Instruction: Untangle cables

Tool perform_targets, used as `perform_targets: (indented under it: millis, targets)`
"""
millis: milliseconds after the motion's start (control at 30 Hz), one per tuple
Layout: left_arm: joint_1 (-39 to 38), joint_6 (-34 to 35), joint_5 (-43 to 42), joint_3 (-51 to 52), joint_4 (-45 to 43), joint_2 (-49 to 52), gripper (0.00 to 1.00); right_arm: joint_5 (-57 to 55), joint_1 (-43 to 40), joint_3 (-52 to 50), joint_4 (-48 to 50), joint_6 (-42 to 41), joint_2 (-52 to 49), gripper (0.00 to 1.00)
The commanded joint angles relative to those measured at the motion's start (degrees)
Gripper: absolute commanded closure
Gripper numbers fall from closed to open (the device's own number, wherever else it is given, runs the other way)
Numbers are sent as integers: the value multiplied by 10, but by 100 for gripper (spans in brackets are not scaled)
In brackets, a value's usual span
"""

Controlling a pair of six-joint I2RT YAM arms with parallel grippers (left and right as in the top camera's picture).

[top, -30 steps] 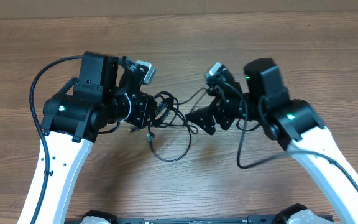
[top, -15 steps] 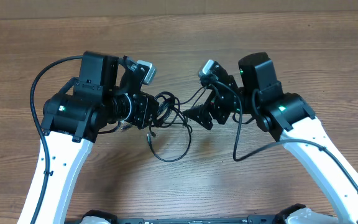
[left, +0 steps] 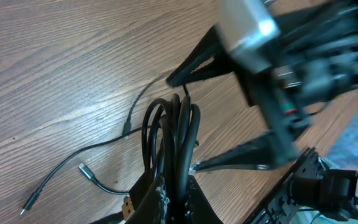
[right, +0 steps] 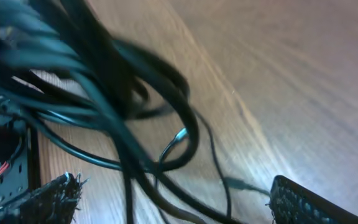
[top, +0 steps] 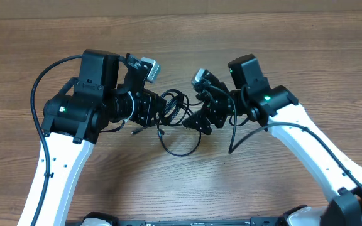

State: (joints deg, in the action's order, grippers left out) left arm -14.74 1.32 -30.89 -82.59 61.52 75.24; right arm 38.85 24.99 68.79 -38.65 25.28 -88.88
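Note:
The thin black cables (top: 172, 104) form a tangled bundle of loops between the two arms, and one loop (top: 182, 148) droops toward the table's near edge. My left gripper (top: 158, 112) is shut on the cables (left: 174, 134), which rise out of its fingers (left: 151, 202) in the left wrist view. Two loose ends hang above the wood, one with a silver-tipped plug (left: 84, 170). My right gripper (top: 191, 108) is open at the bundle's right side. Cable strands (right: 166, 155) run between its spread fingertips (right: 45, 199), blurred in that view.
The bare wooden table (top: 281, 50) lies all around. Thicker black arm cables (top: 36, 94) arc beside the left arm and below the right arm (top: 244, 135). In the left wrist view the right gripper's fingers (left: 194, 62) reach in just past the bundle.
My right arm has moved left, bringing its open fingers up to the bundle. The left gripper stays shut on the cables, and the hanging loop has shifted a little to the right.

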Motion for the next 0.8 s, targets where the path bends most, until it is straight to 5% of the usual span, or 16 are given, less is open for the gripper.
perform_targets:
  millis: [0, 100, 233, 400, 767]
  targets:
    - [1, 6, -22, -27, -5, -4, 96, 35, -3, -3, -12, 19, -14, 6]
    - [1, 23, -22, -28, -10, -4, 96, 76, -3, -3, -10, 19, -15, 13]
    - [1, 45, -34, -28, -12, -4, 96, 101, -3, -3, -5, 18, -15, 40]
    - [1, 54, -52, -28, -17, -4, 96, 104, -3, -2, -7, 4, -15, 95]
    - [1, 56, -46, -24, -15, -2, 96, 200, -26, 23, -9, -59, 13, 96]
